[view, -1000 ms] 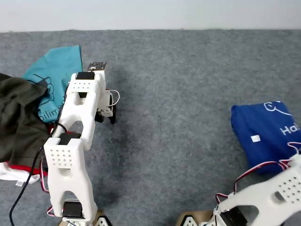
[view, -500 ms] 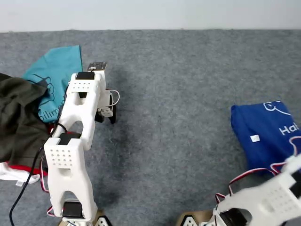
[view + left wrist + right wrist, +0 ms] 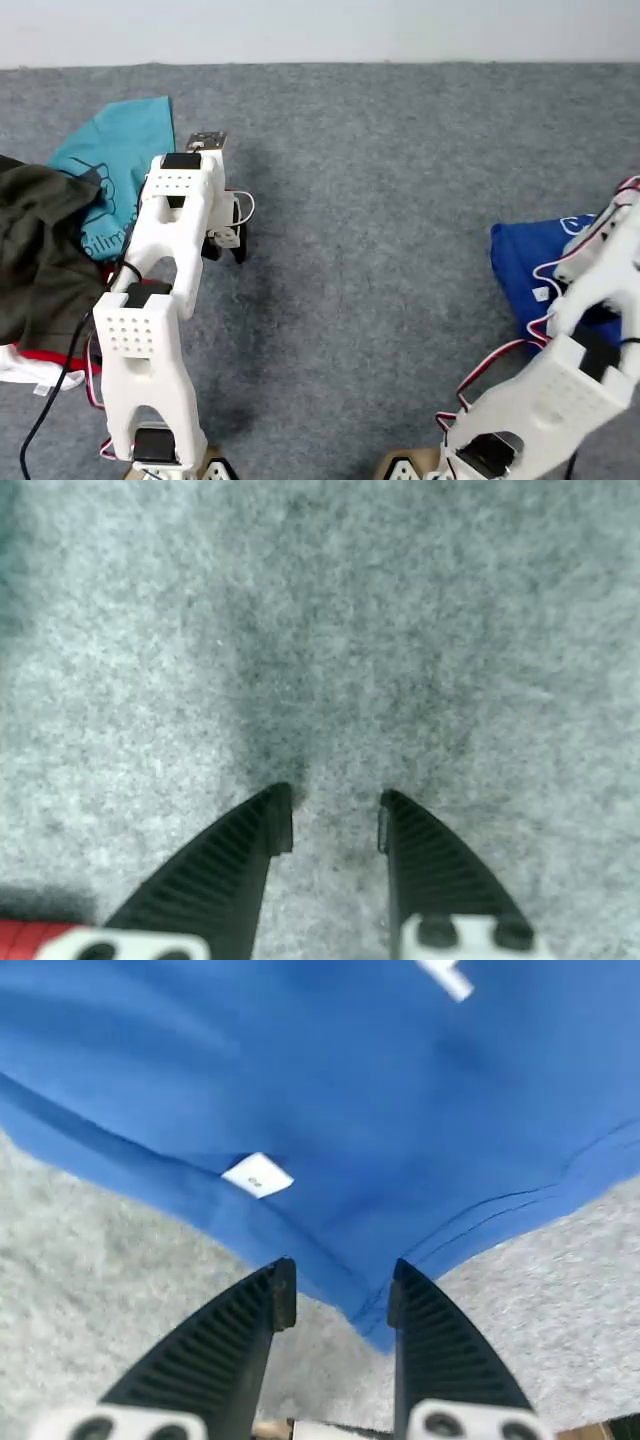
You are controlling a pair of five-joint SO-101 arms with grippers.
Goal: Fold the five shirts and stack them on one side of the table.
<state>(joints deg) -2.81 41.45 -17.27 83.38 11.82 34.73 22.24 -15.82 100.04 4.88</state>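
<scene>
L gripper point(image 3: 332, 818) fingers point(image 3: 235, 855) apart, aimed down; R gripper point(image 3: 338, 1295) fingers apart too.

Teal shirt point(image 3: 115, 150): there's dark lettering, just beside the left arm point(image 3: 165, 250), partly hidden, no reading it.
Blue shirt point(image 3: 520, 265): white lettering, well apart from the left arm (mostly covered).
White tag point(image 3: 257, 1175): on the blue shirt, marks too small to read.

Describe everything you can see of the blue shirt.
The blue shirt is soft cloth, folded into a flat packet on the right side of the grey table. A small white tag sits near a folded edge, and stitched hems run along its border. The right arm overhangs part of it. The open right pincer is at its corner, contact unclear.
</scene>
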